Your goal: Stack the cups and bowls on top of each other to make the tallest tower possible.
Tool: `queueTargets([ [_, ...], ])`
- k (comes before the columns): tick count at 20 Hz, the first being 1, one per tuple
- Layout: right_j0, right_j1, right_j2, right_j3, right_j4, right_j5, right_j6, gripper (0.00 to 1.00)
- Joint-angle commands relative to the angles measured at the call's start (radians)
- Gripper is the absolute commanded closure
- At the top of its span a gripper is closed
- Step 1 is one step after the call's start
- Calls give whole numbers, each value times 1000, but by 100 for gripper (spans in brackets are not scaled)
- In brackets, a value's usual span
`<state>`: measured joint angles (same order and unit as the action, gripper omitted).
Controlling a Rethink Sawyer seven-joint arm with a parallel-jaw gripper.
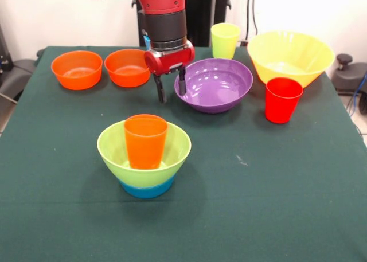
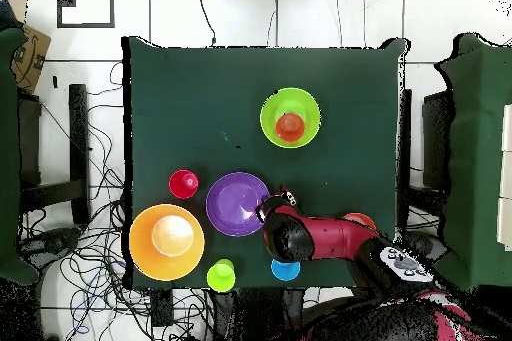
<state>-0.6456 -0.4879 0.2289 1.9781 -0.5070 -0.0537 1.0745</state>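
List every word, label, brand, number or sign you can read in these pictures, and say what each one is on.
No readable text in either view.
The cups, the bowls and the green tablecloth are plain, with no print.
The red arm shows no legible marking.
A cardboard box at the edge of the overhead view bears a dark curved mark, too small to read.

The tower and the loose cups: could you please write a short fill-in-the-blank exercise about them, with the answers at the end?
1. In the tower, the orange cup stands inside the ____ green bowl.
2. The red cup stands in front of the ____ bowl.
3. The open gripper hangs beside the ____ bowl.
4. The tower's lowest bowl is ____.

Answers: lime; yellow; purple; blue
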Motion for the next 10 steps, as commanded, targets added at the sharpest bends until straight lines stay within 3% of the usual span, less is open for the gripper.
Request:
queueTargets([
  [1,4,14,92,-27,-56,116,67,0],
  [6,-7,20,104,-26,-58,123,61,0],
  [7,-10,22,107,-26,-58,126,59,100],
  [10,-16,24,112,-24,-62,127,58,100],
])
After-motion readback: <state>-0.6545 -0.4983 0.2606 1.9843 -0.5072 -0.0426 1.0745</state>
